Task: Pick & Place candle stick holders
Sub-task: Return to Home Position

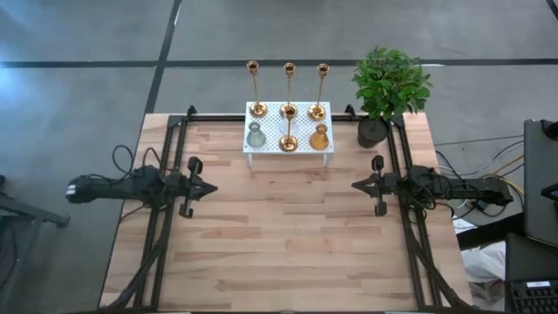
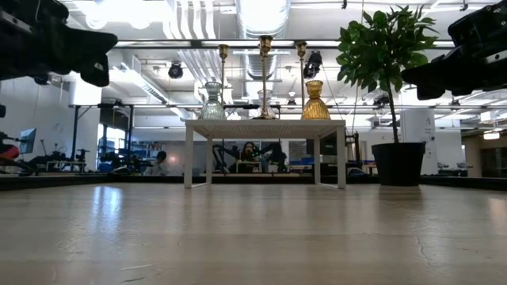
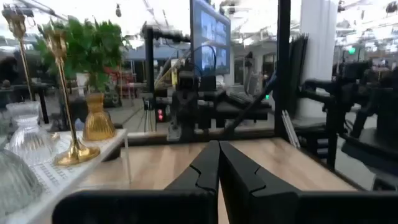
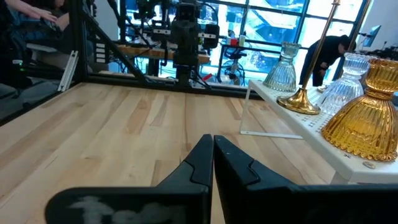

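Left claw (image 1: pixel 212 186) and right claw (image 1: pixel 355 185) both pressed together, pinching nothing, tips facing across the worktop (image 1: pixel 279 253). Beyond and between them, white shelf (image 1: pixel 302 129) carrying all four candle stick holders (image 1: pixel 289 142), well apart from either claw, plus grey glass holder (image 1: pixel 255 136) and amber glass holder (image 1: pixel 319 137). Clear glass holder (image 4: pixel 348 81) half hidden from above behind the front stem. Past the right claw, black pot (image 1: pixel 372 133) holding a plant (image 1: pixel 390 83).

Four shiny gold candle stick holders (image 1: pixel 289 139) were spotted standing upright on the little white shelf (image 1: pixel 305 152) at the back of the desk (image 1: pixel 279 235). Three were lined up along the shelf's back: left one (image 1: pixel 255 87), middle one (image 1: pixel 289 85), right one (image 1: pixel 321 87). The fourth was parked just in front of the middle one. Each was built as a thin tall stem on a round flared base, topped by a small cup.
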You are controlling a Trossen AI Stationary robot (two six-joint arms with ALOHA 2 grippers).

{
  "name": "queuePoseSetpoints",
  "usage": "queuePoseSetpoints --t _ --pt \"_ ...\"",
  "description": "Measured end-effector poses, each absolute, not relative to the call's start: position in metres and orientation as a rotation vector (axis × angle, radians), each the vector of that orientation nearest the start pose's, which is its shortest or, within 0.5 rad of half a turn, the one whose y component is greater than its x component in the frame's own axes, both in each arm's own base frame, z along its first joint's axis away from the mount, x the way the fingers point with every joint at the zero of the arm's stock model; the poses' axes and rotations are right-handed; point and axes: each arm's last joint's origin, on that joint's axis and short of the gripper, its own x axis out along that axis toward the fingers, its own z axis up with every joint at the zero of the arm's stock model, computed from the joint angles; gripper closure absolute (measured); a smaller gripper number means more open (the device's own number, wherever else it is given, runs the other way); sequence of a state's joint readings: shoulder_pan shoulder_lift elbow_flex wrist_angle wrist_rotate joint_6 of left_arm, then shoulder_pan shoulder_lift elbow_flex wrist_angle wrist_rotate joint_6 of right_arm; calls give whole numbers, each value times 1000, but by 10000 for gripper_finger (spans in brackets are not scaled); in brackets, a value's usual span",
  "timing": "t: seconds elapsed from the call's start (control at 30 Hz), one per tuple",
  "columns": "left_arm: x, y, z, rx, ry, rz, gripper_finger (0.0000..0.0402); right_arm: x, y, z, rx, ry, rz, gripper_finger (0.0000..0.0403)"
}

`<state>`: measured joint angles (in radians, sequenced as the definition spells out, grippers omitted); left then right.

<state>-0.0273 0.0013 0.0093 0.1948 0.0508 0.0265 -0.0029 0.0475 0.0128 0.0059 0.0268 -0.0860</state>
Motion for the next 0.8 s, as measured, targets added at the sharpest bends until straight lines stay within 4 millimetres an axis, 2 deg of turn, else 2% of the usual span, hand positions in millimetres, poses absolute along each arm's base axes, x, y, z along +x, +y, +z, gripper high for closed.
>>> queuePoseSetpoints --t 0.3,0.8 --pt "97 -3 169 78 -32 -27 388 100 -1 165 -86 31 -28 394" --pt "98 -2 167 50 -13 -6 388 100 -1 165 -86 31 -28 394"
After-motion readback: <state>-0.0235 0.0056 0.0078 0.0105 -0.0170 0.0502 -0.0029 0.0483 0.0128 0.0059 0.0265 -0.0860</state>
